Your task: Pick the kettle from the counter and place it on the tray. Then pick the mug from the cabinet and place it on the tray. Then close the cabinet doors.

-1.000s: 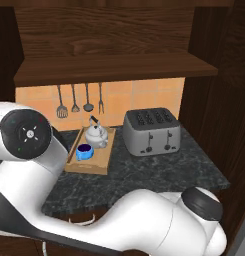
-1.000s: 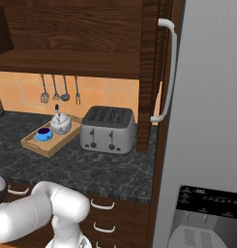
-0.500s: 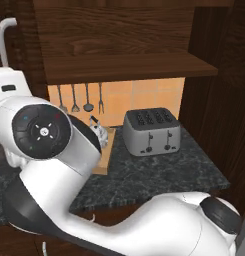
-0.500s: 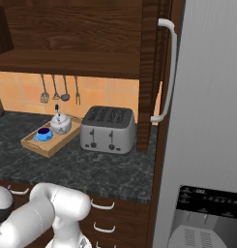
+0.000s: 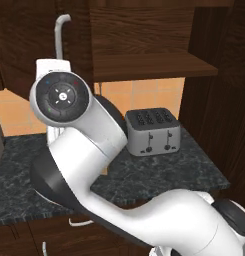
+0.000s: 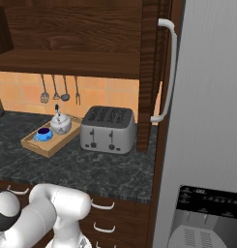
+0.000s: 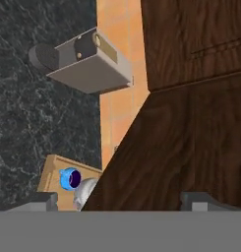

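Light-wood tray [image 6: 37,146] left of the toaster [image 6: 108,129] on the desk [image 6: 91,169], holding kettle [image 6: 60,123] and blue mug [image 6: 44,133]; hand [image 7: 119,199] fingers spread apart, empty.

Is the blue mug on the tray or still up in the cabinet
On the tray: the blue mug sits upright inside its raised edges, beside the kettle.

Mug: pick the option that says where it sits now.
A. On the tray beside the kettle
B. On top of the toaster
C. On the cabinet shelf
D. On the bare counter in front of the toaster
A: in the right base view the blue mug sits inside the wooden tray, right next to the kettle, left of the toaster.
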### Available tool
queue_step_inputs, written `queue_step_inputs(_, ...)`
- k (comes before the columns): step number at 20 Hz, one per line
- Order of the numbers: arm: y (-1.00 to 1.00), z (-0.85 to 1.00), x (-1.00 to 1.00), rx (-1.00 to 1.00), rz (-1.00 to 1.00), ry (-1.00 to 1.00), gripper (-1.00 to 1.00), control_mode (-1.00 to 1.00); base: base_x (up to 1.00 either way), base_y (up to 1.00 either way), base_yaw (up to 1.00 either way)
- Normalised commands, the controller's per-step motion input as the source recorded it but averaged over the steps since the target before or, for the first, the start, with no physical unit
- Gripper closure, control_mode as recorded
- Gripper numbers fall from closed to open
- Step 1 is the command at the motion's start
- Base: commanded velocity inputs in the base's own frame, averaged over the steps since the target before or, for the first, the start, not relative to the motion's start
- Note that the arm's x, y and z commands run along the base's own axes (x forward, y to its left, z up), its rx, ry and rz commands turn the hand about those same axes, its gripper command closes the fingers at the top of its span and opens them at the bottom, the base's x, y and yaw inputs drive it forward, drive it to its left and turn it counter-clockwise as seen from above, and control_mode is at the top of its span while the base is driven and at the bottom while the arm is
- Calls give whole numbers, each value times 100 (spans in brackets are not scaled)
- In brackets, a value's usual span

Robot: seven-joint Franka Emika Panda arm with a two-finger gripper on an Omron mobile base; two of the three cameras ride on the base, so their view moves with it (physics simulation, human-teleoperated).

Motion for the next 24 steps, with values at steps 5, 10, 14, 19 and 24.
queue_step_inputs(5,-76,-5,56,0,-19,4,-100,-100,0,0,0)
queue_step_inputs(10,-54,-6,83,0,-13,2,-100,-100,0,0,0)
queue_step_inputs(14,-26,-7,100,0,-4,2,-100,-100,0,0,0)
queue_step_inputs(19,-7,-8,100,0,0,1,-100,-100,0,0,0)
queue_step_inputs(24,-17,-12,100,-2,0,3,-100,-100,0,0,0)
